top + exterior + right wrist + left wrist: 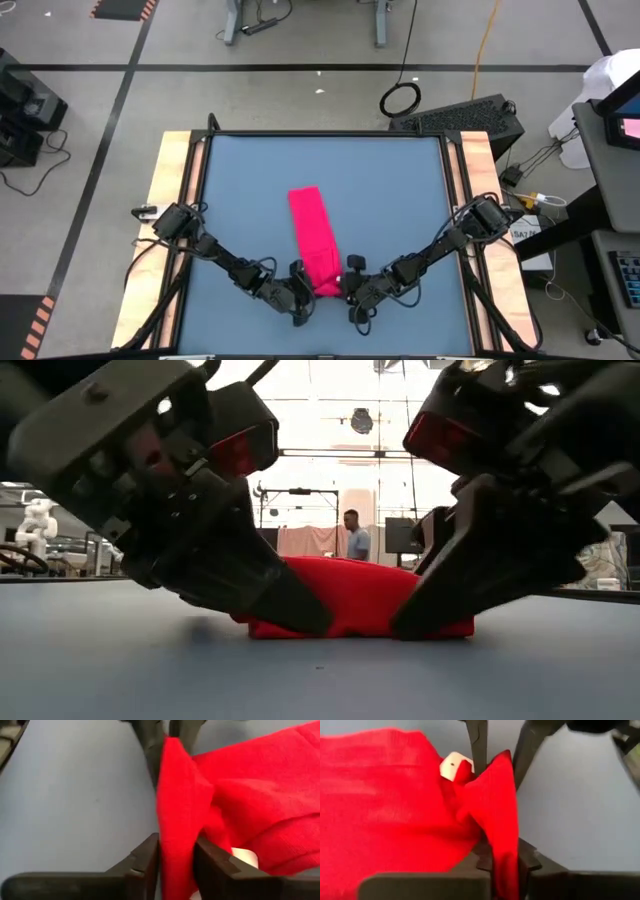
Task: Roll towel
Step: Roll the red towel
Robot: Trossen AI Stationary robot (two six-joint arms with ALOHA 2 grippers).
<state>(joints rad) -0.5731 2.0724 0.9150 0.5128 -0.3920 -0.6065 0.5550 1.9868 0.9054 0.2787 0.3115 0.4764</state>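
The red-pink towel (312, 235) lies on the blue table (400, 200) as a long narrow strip running from the middle toward the near edge, its far part flat. My left gripper (308, 293) and my right gripper (347, 290) meet at its near end, the left shut on a raised ridge of cloth, the right opening around another. A small white tag (452, 766) shows at that end, between the two ridges. In the low view the towel's near end (360, 595) bunches up between the two sets of fingers. My left gripper pinches an upstanding fold (502, 840) at the left corner of the towel's near end between its two fingers (470, 867). It comes slanting down from the table's near left. The fold stands up; the towel's far part lies on the table. My right gripper is opening around a raised fold (175, 835) at the right corner of the towel's near end between its two fingers (215, 862). It slants down from the table's near right. The cloth stands up between the fingers, the strip beyond it resting on the table.
Bare blue table surface lies left, right and beyond the towel, framed by wooden side rails (170, 200). The two grippers stand close together at the near edge. A person (355, 532) stands far off in the room behind the table.
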